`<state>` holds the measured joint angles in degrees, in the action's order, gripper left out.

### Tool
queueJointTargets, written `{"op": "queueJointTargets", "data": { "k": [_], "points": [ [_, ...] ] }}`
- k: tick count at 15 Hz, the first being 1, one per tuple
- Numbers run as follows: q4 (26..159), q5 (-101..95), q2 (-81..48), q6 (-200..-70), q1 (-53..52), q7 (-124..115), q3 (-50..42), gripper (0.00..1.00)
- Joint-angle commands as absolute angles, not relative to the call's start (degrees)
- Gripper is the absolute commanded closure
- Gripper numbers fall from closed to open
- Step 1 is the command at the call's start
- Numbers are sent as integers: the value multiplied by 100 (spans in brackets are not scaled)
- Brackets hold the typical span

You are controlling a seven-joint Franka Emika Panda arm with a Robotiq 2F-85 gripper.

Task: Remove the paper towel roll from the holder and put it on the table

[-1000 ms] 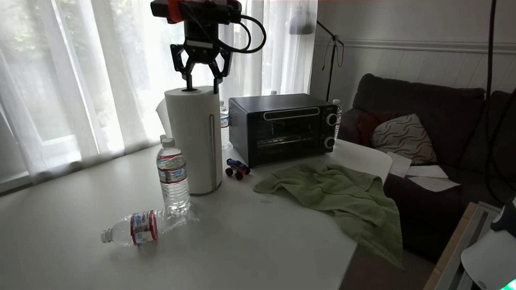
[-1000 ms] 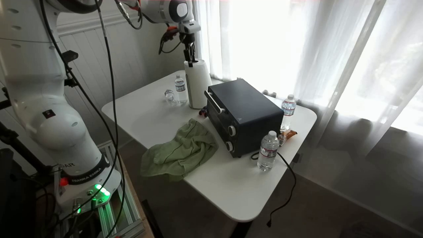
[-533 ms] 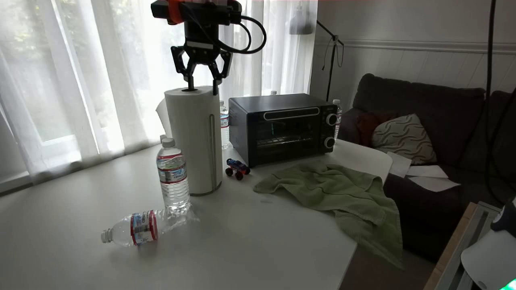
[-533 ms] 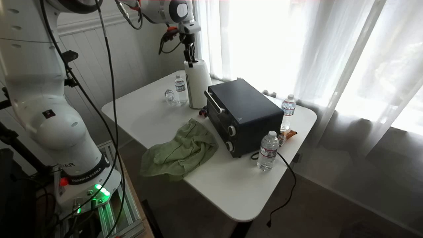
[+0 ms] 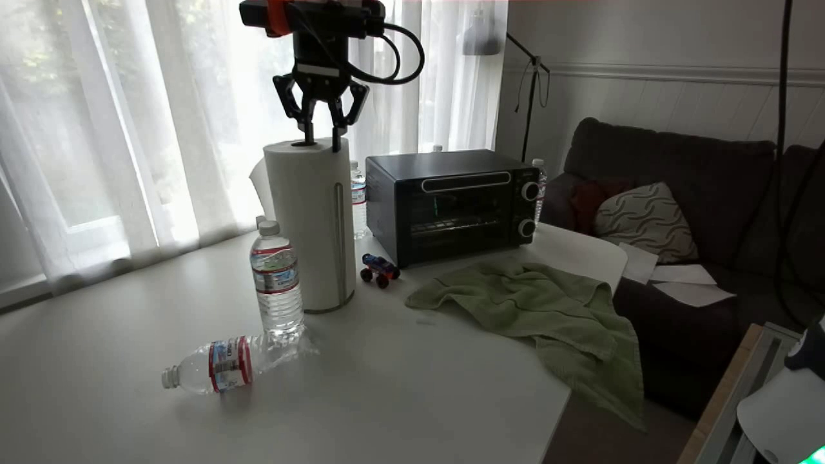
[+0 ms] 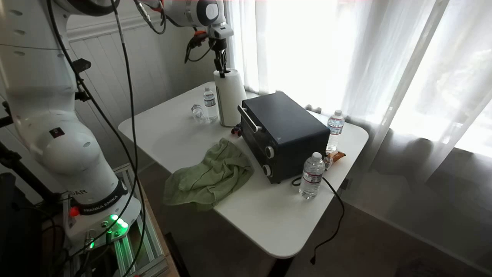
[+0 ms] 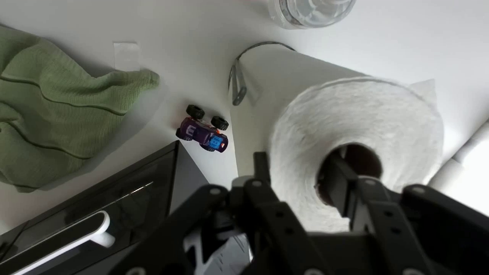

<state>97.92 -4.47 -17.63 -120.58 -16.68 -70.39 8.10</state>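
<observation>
The white paper towel roll point(image 5: 303, 219) stands upright on the table point(image 5: 399, 380); it also shows in an exterior view point(image 6: 231, 100) and the wrist view point(image 7: 363, 110). The holder shows only as a thin side arm point(image 5: 341, 258) along the roll and a thin base rim; the arm's looped end point(image 7: 239, 95) shows in the wrist view. Its central rod is hidden. My gripper point(image 5: 323, 145) is over the roll's top, also in the wrist view point(image 7: 300, 162). One finger is inside the hollow core, the other against the outer side, closing on the roll's wall.
An upright bottle point(image 5: 277, 283) and a lying bottle point(image 5: 219, 367) are close in front of the roll. A toy truck point(image 5: 380, 270) and a black toaster oven point(image 5: 451, 206) stand beside it. A green towel point(image 5: 528, 309) hangs over the table edge. More bottles point(image 6: 312, 175) stand behind the oven.
My gripper's fingers have moved toward each other around the wall of the roll, the outer finger moving in most. The roll and holder stay in place.
</observation>
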Motion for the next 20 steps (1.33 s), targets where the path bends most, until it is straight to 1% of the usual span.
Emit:
{"op": "queueJointTargets", "data": {
  "k": [1,2,3,4,5,6,7,8,15,20],
  "points": [
    [9637,-362,-1859,-11929,-1698,-7057,793,87],
    [9630,-365,-1872,-11922,-1700,-7056,792,91],
    [9627,-363,-1879,-11921,-1701,-7056,792,98],
    [9622,-364,-1881,-11921,-1702,-7054,793,100],
    [9617,-363,-1881,-11919,-1705,-7051,794,100],
    [9614,-361,-1876,-11910,-1706,-7050,796,97],
    [9614,-345,-1846,-11885,-1706,-7040,805,99],
    [9623,-373,-1808,-11891,-1715,-7070,799,98],
    [9666,-410,-1342,-11795,-1723,-7112,826,98],
    [9550,-360,-727,-11087,-1762,-7068,994,98]
  ]
}}
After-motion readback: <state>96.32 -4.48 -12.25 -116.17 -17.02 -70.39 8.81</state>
